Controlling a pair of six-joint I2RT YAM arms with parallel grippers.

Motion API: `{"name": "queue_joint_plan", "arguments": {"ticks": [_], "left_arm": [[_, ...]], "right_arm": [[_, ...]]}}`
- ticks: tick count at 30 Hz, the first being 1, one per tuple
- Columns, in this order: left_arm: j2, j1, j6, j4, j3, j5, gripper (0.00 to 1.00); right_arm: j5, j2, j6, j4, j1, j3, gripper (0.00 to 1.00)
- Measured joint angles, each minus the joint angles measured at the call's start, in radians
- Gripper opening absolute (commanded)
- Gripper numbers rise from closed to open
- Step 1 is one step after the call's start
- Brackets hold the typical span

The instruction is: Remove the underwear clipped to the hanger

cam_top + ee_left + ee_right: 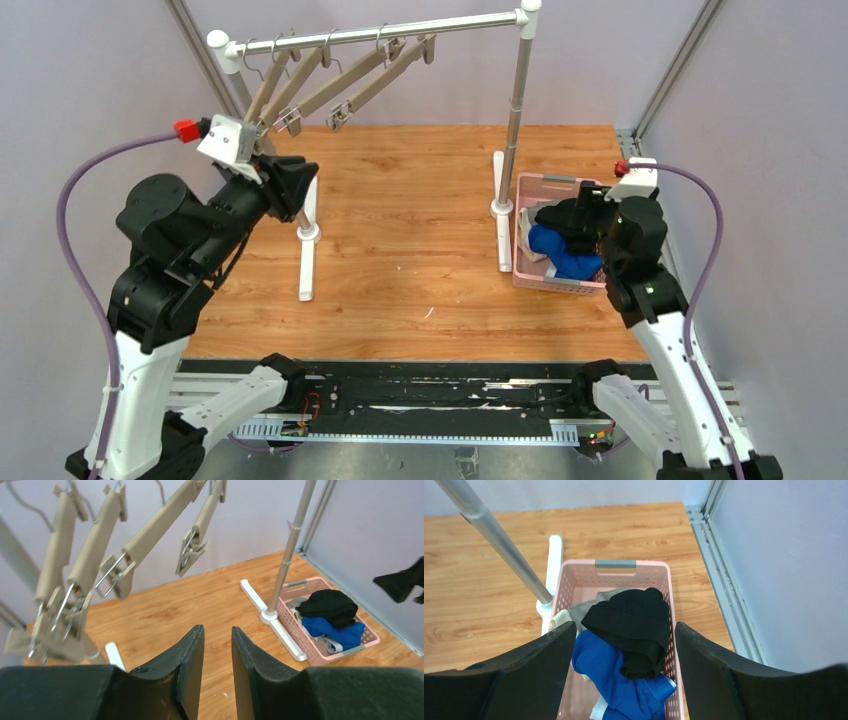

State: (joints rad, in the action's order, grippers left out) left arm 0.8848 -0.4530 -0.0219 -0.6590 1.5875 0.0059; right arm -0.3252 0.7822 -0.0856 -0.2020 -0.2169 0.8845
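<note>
The bench [400,260] is showing smooth, faintly glossy wood grain. The pink basket [564,587] is looking like perforated plastic. The black briefs [631,620] and blue briefs [599,665] are reading as soft matt cloth. The rack rail [400,33] is gleaming like brushed metal. The left claw [217,640] is looking matt black.

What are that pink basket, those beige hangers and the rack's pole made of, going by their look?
Pink basket: probably plastic, matte, its moulded walls pierced with rows of small holes.
Beige hangers: plastic or painted wood, hard to say; smooth matte bars. Their clips look like bent metal wire.
Rack pole: metal, silvery with a soft sheen.
</note>
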Motion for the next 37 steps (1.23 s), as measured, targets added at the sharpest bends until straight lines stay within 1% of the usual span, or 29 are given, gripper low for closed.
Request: {"name": "queue_joint_plan", "arguments": {"ticks": [7,13,20,23,25,27,28,29,30,37], "left_arm": [[-0.178,0.000,0.005,-0.011,-0.136,-0.154,0.41],[-0.289,0.000,0.004,-0.045,-0.256,-0.288,0.43],[-0.373,0.000,-0.035,-0.110,-0.434,-0.360,0.45],[-0.399,0.000,-0.056,-0.133,-0.501,-0.386,0.47],[-0.421,0.000,-0.069,-0.146,-0.539,-0.409,0.51],[-0.443,0.000,-0.079,-0.154,-0.561,-0.433,0.57],[-0.453,0.000,-0.085,-0.154,-0.568,-0.447,0.69],[-0.463,0.000,-0.093,-0.155,-0.573,-0.461,0.97],[-0.468,0.000,-0.091,-0.156,-0.574,-0.471,0.99],[-0.478,0.000,-0.110,-0.155,-0.580,-0.515,0.98]], "right_arm": [[0.003,-0.152,-0.013,-0.069,0.000,-0.001,0.74],[0.004,-0.202,-0.028,-0.136,0.000,-0.009,0.74],[0.006,-0.248,-0.045,-0.177,0.000,-0.011,0.74],[0.011,-0.249,-0.047,-0.178,0.000,-0.011,0.75],[0.011,-0.249,-0.047,-0.179,0.000,-0.011,0.75],[0.011,-0.249,-0.047,-0.179,0.000,-0.011,0.75],[0.011,-0.249,-0.048,-0.179,0.000,-0.011,0.75],[0.011,-0.249,-0.047,-0.179,0.000,-0.012,0.75],[0.011,-0.249,-0.048,-0.179,0.000,-0.013,0.75],[0.003,-0.229,-0.050,-0.193,0.000,-0.013,0.75]]}}
